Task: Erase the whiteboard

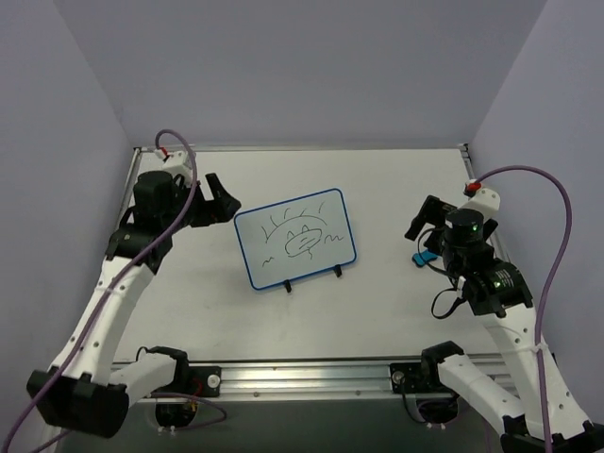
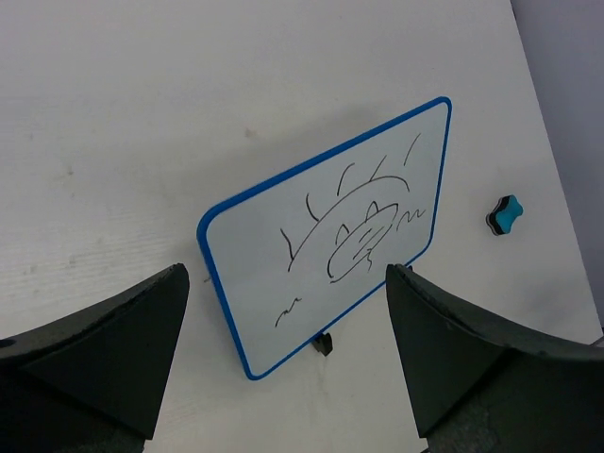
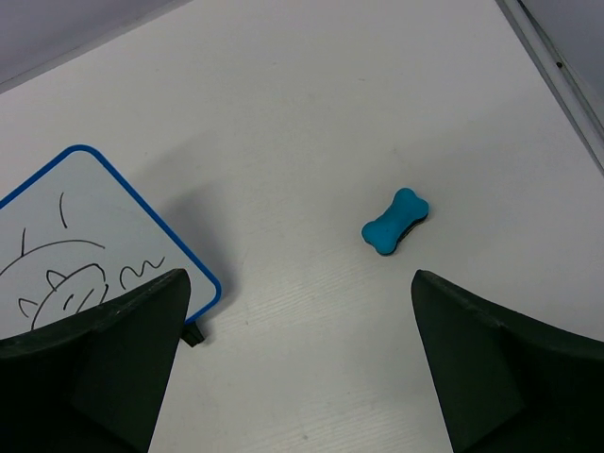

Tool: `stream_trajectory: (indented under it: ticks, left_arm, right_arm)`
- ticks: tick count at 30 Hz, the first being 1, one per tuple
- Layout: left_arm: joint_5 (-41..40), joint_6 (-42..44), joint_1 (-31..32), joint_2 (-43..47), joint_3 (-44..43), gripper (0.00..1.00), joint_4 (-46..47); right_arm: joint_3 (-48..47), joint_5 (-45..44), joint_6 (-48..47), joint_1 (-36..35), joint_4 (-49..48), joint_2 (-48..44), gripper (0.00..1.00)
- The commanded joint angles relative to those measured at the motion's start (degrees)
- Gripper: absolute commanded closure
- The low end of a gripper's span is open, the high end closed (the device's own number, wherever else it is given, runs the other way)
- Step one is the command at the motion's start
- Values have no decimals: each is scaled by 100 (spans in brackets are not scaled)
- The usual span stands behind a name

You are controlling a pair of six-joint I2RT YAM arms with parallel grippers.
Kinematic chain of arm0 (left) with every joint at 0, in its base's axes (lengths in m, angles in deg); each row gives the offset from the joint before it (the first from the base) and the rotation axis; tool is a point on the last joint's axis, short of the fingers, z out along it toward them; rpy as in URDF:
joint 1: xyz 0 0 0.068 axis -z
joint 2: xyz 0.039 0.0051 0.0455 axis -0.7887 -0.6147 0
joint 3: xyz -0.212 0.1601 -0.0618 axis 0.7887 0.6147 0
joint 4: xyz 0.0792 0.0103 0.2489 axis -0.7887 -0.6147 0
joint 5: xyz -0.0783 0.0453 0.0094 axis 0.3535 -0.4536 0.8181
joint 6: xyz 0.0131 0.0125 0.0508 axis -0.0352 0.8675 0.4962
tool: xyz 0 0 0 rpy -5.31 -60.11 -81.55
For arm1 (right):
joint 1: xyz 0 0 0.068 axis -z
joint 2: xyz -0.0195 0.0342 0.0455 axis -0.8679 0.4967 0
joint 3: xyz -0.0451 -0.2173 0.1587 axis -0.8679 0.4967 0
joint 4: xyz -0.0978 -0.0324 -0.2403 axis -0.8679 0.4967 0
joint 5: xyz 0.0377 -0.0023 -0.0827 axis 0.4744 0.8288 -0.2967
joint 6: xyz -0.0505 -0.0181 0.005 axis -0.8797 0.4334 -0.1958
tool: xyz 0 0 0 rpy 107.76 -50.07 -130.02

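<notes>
The whiteboard (image 1: pixel 295 238), white with a thin blue frame and two black feet, stands mid-table with black marker doodles on it. It also shows in the left wrist view (image 2: pixel 330 236) and partly in the right wrist view (image 3: pixel 85 236). A small blue bone-shaped eraser (image 1: pixel 422 257) lies on the table right of the board, also seen in the right wrist view (image 3: pixel 395 221) and the left wrist view (image 2: pixel 503 215). My left gripper (image 1: pixel 219 203) is open and empty, just left of the board. My right gripper (image 1: pixel 427 222) is open and empty, above the eraser.
The white table (image 1: pixel 377 311) has a metal rail along its near edge (image 1: pixel 302 373) and purple walls on three sides. Purple cables (image 1: pixel 552 245) loop from each arm.
</notes>
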State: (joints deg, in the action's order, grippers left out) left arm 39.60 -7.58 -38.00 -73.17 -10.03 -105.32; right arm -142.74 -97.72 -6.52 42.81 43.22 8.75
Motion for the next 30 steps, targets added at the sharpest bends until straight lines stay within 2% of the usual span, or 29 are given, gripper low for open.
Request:
stream_trajectory:
  ticks: [1,4,5,6,9,12,22,26,30]
  left_arm:
    - [1808,98,-482,-1126,-789,6,552]
    - [2510,98,-1080,-1875,-1141,6,481]
    - [2522,211,-1264,-2007,-1220,6,324]
    - [2583,265,-1335,-2243,-1291,6,271]
    - [3583,187,-1371,-2665,-1336,6,498]
    - [4384,-95,-1362,-2964,-1064,6,1218]
    - [3972,950,-1275,-3941,-1581,4,-54]
    - [3999,1432,-1109,-3968,-1687,4,-423]
    - [3700,1663,-958,-3932,-1713,3,-714]
  right_arm:
    - [-58,241,-243,-43,-98,-122,0]
    - [-49,557,-314,-43,-176,-227,0]
    - [-67,636,-331,-52,-186,-236,0]
    - [-76,759,-358,-52,-186,-245,0]
    - [-85,882,-472,-61,-230,-219,0]
    - [-58,935,-490,-70,-265,-210,0]
    - [-6,1173,-499,-78,-309,-359,0]
    - [12,1164,-481,-78,-265,-438,0]
    - [-49,1155,-533,-78,-160,-456,0]
